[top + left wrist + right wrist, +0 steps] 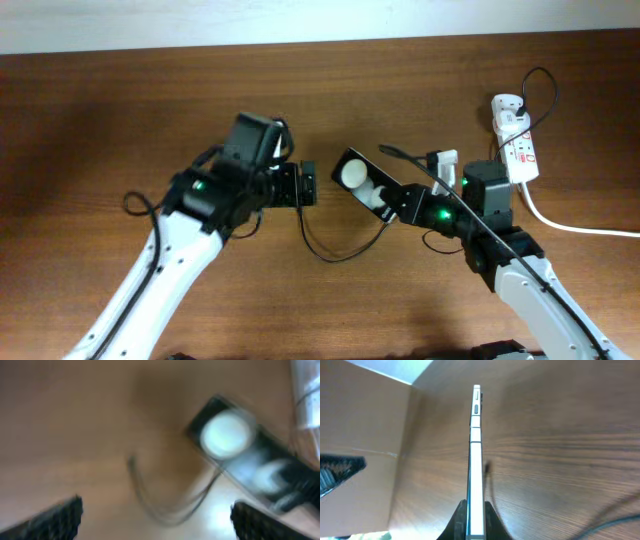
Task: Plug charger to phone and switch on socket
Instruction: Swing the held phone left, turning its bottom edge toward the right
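Observation:
The phone [358, 176] is a black slab with two white round shapes on its face, lifted off the table and tilted. My right gripper [400, 205] is shut on its lower end. In the right wrist view the phone [476, 445] stands edge-on between the fingers [476, 512]. The charger's thin black cable [328, 256] loops on the table below the phone, one end lying near my left gripper [306, 186]. In the blurred left wrist view the left gripper [157, 525] is open and empty, with the cable loop [165, 507] and the phone [240, 455] ahead of it. The socket [515, 140] lies at the far right.
The socket's thick white cord [585, 229] runs off the right edge. A thin black cable loop [545, 85] rises beside the white plug block [505, 104]. The table's back edge [300, 45] meets a pale wall.

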Robot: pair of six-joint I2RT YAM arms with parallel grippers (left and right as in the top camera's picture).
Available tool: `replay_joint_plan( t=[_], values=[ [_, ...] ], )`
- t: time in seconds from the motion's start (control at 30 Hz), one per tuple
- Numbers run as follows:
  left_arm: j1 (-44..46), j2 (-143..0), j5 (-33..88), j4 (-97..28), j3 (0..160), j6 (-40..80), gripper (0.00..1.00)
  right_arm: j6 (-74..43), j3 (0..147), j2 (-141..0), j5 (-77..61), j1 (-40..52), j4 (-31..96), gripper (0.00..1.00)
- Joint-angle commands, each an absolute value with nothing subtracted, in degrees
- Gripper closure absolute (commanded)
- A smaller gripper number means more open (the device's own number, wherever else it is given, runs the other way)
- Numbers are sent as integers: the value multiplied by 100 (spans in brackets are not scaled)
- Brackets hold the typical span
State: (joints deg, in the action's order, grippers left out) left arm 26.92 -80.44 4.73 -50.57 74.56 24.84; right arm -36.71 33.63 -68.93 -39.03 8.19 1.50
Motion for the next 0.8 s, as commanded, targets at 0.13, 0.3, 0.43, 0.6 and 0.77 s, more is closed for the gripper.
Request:
replay_joint_plan(
  t=[0.13, 0.3, 0.43, 0.6, 0.77],
  values=[
    [2650, -7889, 1931, -1603, 5413, 3793, 1, -5301, 3430, -6849, -3837, 1219, -1323, 96],
    [2650, -7889, 1997, -609, 5140, 4416, 1, -6569, 3430, -7863, -3767, 1389, -2716, 96],
    [2650, -7889, 1900, -377, 5133, 4436, 1, -7511, 3430, -9070, -4001, 1643, -4436, 96],
    [2646, -7907, 1584, -388, 5002, 4560, 1, -7900, 3430, -9598, -3986, 1767, -5625, 96],
    [2644, -7911, 1188, -344, 4930, 4912, 1, -8051, 3430, -9598, -4069, 1767, -5905, 96]
  ],
)
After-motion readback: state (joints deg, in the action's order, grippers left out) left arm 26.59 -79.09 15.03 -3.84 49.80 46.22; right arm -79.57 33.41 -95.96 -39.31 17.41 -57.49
